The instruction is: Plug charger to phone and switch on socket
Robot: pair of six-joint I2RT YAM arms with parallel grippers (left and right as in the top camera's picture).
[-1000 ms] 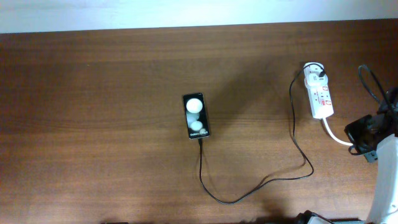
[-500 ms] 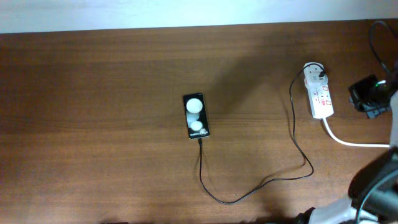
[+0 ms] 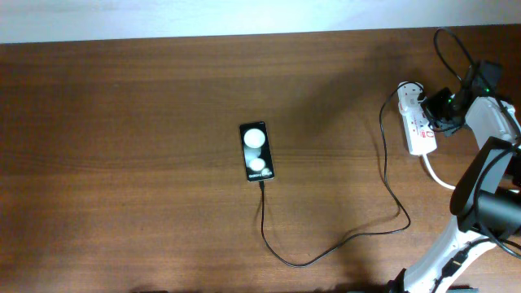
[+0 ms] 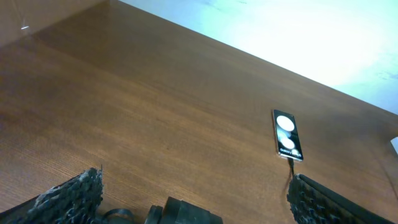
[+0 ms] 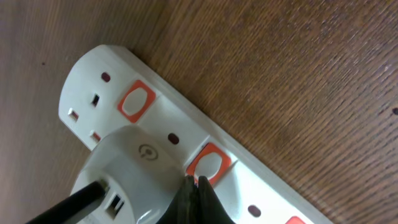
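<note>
The black phone (image 3: 256,151) lies mid-table with two white round patches; it also shows in the left wrist view (image 4: 287,135). The thin black charger cable (image 3: 342,241) runs from the phone's near end in a loop to a white plug in the socket (image 3: 417,130), a white power strip at the right. My right gripper (image 3: 440,107) is shut, its tips (image 5: 197,186) touching the edge of an orange-red switch (image 5: 209,165) beside the white plug (image 5: 127,168). My left gripper (image 4: 193,199) is open, high over bare table, far from the phone.
The socket's thick white cord (image 3: 440,175) trails toward the table's right front. The right arm's body (image 3: 488,195) stands at the right edge. A pale wall strip (image 3: 244,18) borders the table's far edge.
My right gripper has moved from the table's right edge up and leftward onto the power strip. The phone, cable and strip have not moved.
</note>
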